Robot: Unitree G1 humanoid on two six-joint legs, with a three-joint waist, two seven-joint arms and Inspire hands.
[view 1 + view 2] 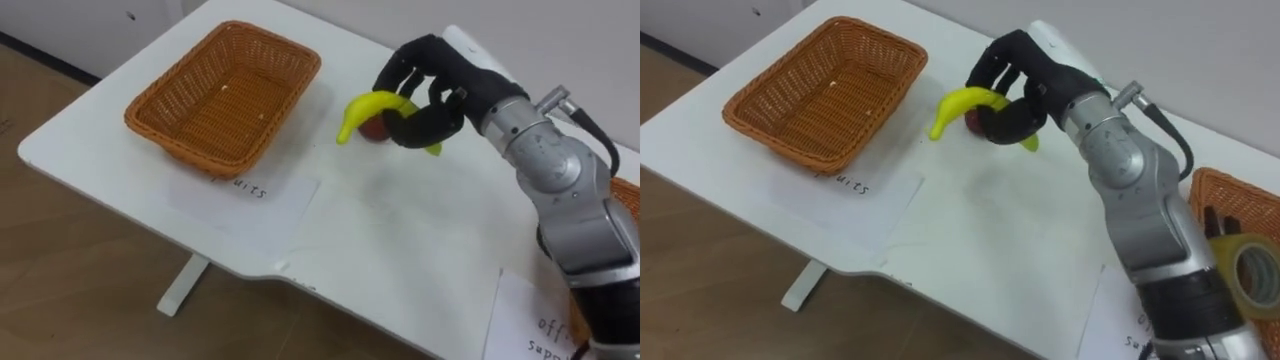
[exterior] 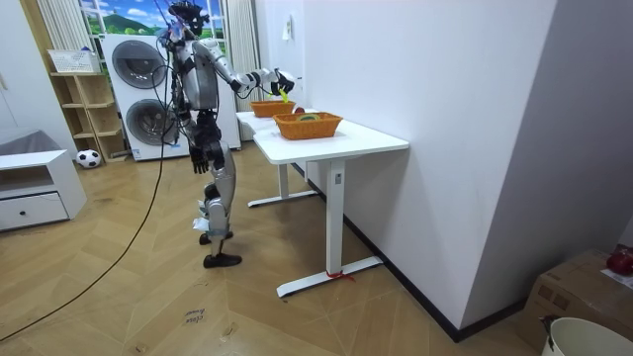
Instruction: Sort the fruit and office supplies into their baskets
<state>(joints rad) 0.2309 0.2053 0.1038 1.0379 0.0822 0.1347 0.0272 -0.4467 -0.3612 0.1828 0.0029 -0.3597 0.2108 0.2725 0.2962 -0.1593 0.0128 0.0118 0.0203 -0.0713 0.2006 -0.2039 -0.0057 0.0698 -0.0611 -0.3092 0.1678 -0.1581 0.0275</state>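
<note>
The right hand (image 1: pixel 432 88) is curled round the middle of a banana (image 1: pixel 368 106), held well above the white table (image 1: pixel 400 230). The banana is bright yellow and curved, with both ends sticking out of the grip. A small red fruit (image 1: pixel 374 131) sits beneath it. Left of the hand stands a woven orange basket (image 1: pixel 180 90). The left hand (image 2: pixel 202 150) hangs by the robot's hip.

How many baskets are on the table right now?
2. The left basket sits far left, apparently empty; the right basket, partly cut off by the view's edge, holds a tape roll. The right hand grips the banana between them.
</note>
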